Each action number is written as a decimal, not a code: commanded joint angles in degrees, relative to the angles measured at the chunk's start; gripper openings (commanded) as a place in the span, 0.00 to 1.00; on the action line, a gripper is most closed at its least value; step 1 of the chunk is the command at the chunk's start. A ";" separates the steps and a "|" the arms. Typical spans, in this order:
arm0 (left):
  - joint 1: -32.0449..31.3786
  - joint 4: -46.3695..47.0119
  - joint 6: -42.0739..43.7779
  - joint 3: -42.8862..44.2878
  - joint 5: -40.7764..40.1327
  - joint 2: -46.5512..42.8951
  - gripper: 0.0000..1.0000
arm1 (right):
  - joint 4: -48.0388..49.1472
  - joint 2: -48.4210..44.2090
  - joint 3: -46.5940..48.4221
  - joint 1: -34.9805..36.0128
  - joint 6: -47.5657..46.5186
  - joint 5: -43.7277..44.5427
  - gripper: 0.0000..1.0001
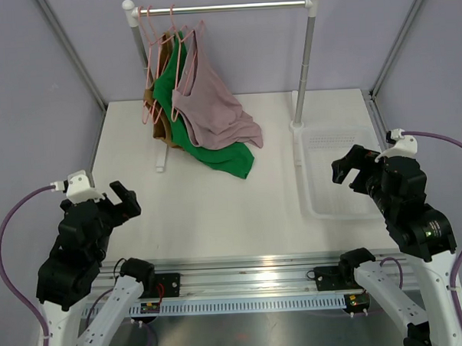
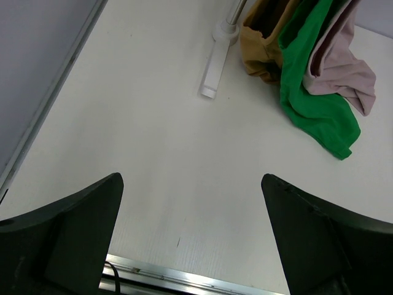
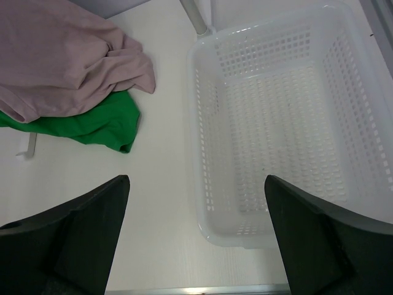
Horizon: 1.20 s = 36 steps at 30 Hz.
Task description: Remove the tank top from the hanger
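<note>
Table point(image 1: 217, 212) holds everything w/in both arms' reach; rack point(image 1: 231, 6) stands at the far edge, its rod high enough that garments hang, though their hems pool on the table; basket point(image 1: 320, 150) sits at the right, just beside the rack's right post, empty, prob. the drop spot for whatever comes off. Three tops crowd the rod's left end: pink top point(image 1: 213, 105) in front, green top point(image 1: 215, 154) behind it, tan top point(image 1: 160, 122) at the back; the pink one is nearest, so likely the one to take first. Hangers point(image 1: 152, 38) hook over the rod, straps looped on them, so a strap must slide off a hanger arm before the top frees. Left gripper point(image 1: 125, 199) and right gripper point(image 1: 352, 164) both hover near their bases, well apart from the tops, jaws spread wide, holding nothing; task not yet begun.
</note>
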 commanded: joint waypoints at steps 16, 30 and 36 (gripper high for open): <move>-0.61 13.03 4.98 35.10 24.51 34.68 0.99 | 5.06 0.82 -2.54 0.31 0.96 -12.14 0.99; -0.61 20.77 16.50 59.63 22.06 66.33 0.90 | 4.97 -2.43 -3.60 0.40 0.87 -18.47 1.00; -0.52 16.47 18.43 71.77 19.16 80.48 0.69 | 4.71 -2.69 -3.86 0.31 0.61 -19.70 0.99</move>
